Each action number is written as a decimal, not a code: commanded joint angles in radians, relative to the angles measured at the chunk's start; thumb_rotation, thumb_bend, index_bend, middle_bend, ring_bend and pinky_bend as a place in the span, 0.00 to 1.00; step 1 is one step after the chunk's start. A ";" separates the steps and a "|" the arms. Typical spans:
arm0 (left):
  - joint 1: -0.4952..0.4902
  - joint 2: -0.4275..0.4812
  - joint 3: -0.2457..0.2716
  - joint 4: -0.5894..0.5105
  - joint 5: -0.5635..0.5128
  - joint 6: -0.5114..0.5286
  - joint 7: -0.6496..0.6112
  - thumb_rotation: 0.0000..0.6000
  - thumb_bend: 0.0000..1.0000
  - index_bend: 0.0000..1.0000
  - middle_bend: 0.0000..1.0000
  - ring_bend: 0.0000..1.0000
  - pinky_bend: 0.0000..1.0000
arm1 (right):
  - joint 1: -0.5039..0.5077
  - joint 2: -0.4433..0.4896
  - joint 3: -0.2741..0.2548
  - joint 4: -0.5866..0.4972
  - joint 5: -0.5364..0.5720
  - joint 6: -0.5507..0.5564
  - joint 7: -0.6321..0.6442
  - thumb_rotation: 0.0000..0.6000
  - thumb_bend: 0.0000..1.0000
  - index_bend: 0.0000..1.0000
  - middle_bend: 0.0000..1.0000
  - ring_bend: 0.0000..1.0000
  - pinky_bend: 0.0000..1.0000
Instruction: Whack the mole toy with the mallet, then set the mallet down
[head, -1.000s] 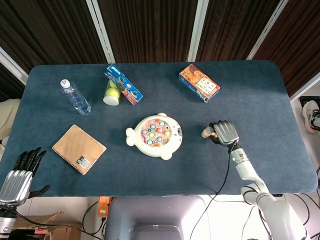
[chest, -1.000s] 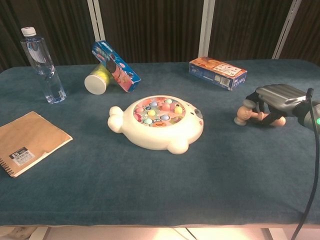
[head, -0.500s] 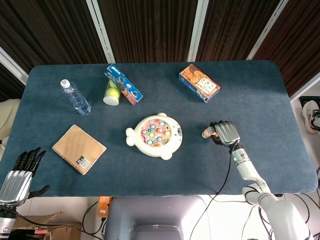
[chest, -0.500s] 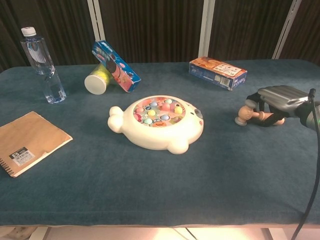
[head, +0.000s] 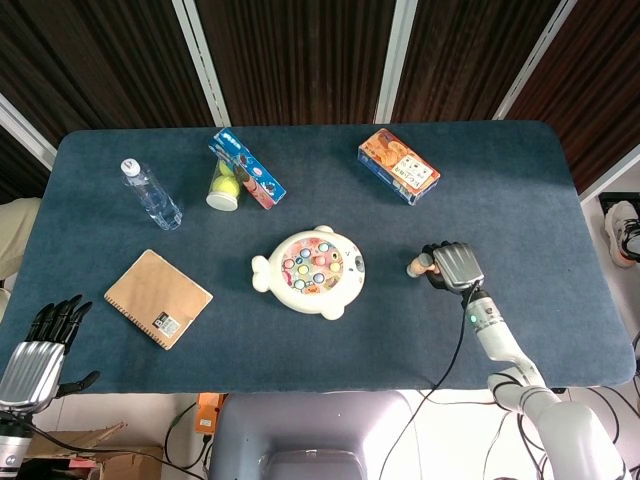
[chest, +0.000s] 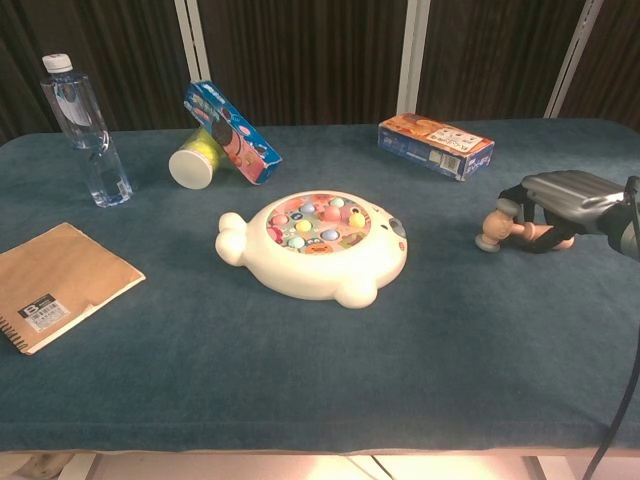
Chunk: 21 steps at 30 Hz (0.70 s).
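Dark blue cloth covers the table (head: 520, 180), and on it sit one mole toy (head: 310, 272) at the centre, one water bottle (head: 151, 194) far left, one tan notebook (head: 158, 298) near left, two boxes — a blue box (head: 247, 168) leaning on one clear tube of yellow balls (head: 223, 188), and an orange box (head: 399, 166) far right. Right of the toy, the right hand (chest: 562, 203) wraps its fingers around the one mallet (chest: 512, 230), whose head points toward the toy. Off the table's near-left corner, the left hand (head: 40, 352) hangs with fingers spread, holding nothing.

No legible text (labels too small)
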 joint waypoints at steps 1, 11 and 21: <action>0.000 0.000 0.000 0.000 0.000 -0.001 0.001 1.00 0.10 0.05 0.00 0.00 0.05 | -0.001 0.001 0.002 -0.001 0.000 0.003 0.003 1.00 0.41 0.46 0.47 0.39 0.52; 0.000 0.000 0.000 -0.001 0.000 -0.001 0.002 1.00 0.10 0.05 0.00 0.00 0.05 | -0.008 0.014 0.007 -0.008 -0.002 0.018 0.016 1.00 0.34 0.44 0.47 0.39 0.52; 0.001 -0.001 0.001 -0.001 0.001 0.001 0.003 1.00 0.09 0.05 0.00 0.00 0.05 | -0.011 0.013 0.006 -0.006 -0.005 0.014 0.010 1.00 0.26 0.41 0.46 0.38 0.52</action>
